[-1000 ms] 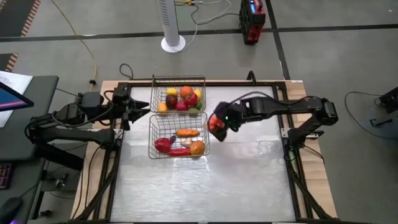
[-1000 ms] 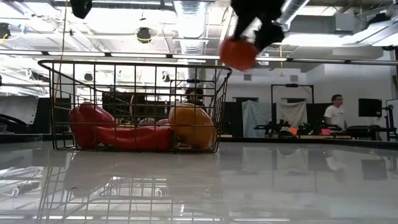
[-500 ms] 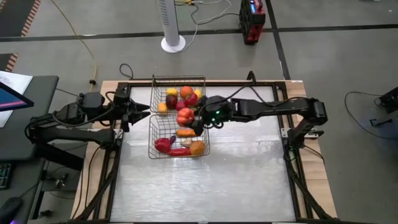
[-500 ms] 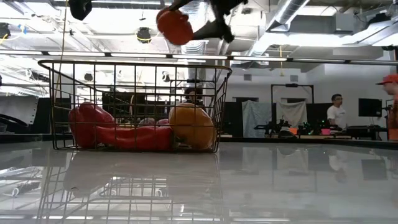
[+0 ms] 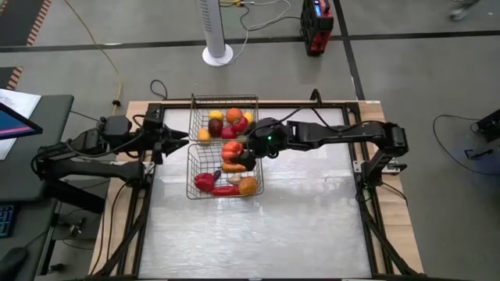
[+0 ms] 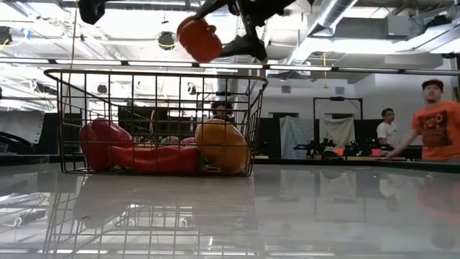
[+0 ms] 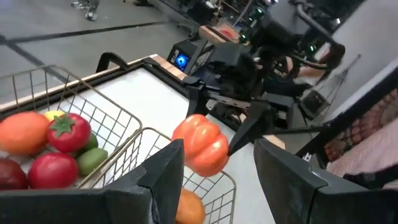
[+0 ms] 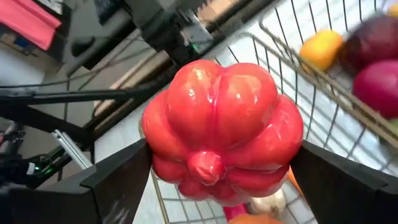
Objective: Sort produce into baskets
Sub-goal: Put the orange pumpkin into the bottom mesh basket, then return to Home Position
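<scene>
Right gripper point(image 5: 237, 154): we see its fingers pinching a red pepper point(image 5: 231, 149) from two sides, spread only as far as the pepper is wide; in the right wrist view the pepper point(image 8: 222, 127) fills the space between the fingers.
Red pepper's place: held in the air above the near basket point(image 5: 191, 173), over its far half; in the low view it point(image 6: 199, 39) hangs clear above the basket's top rim point(image 6: 154, 73).
Left gripper point(image 5: 178, 139): we see it waiting just left of the two baskets, level with where they meet; in the left wrist view its fingers point(image 7: 164, 175) stand apart with nothing between them.
Near basket's load: a red piece point(image 5: 205, 181), a long red one, an orange piece point(image 5: 248, 185) and an orange carrot-like piece, partly under the right gripper.
Far basket point(image 5: 195, 101): touching the near basket's far side, holding red, orange, yellow and green produce point(image 5: 233, 115).
Hard to make out: the right gripper covers part of the near basket's far half; we cannot name the small pale piece there.
Beyond the table: a person in an orange shirt point(image 6: 434, 121).
</scene>
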Robot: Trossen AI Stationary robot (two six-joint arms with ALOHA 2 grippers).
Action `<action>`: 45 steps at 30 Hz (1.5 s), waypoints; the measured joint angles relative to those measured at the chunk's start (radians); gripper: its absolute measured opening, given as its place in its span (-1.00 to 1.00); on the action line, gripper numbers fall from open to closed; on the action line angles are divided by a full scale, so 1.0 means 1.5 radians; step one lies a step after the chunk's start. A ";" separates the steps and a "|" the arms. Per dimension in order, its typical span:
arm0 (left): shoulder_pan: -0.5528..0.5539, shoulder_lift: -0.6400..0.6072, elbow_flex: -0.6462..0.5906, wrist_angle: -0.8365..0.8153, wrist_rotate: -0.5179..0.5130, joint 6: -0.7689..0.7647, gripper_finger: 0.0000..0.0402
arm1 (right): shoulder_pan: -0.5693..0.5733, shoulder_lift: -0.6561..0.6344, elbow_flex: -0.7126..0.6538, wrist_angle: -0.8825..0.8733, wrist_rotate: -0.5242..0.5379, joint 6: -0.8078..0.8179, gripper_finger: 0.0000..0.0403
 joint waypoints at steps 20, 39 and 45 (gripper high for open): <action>0.000 0.241 0.049 0.062 0.084 -0.042 -0.09 | 0.033 0.000 0.000 -0.038 0.047 -0.089 0.97; -0.015 0.414 0.191 -0.068 -0.003 0.080 -0.09 | 0.041 0.000 0.032 -0.052 0.099 -0.188 0.97; -0.015 0.474 0.183 -0.154 0.045 0.135 -0.09 | 0.040 -0.005 0.085 -0.033 0.101 -0.247 0.97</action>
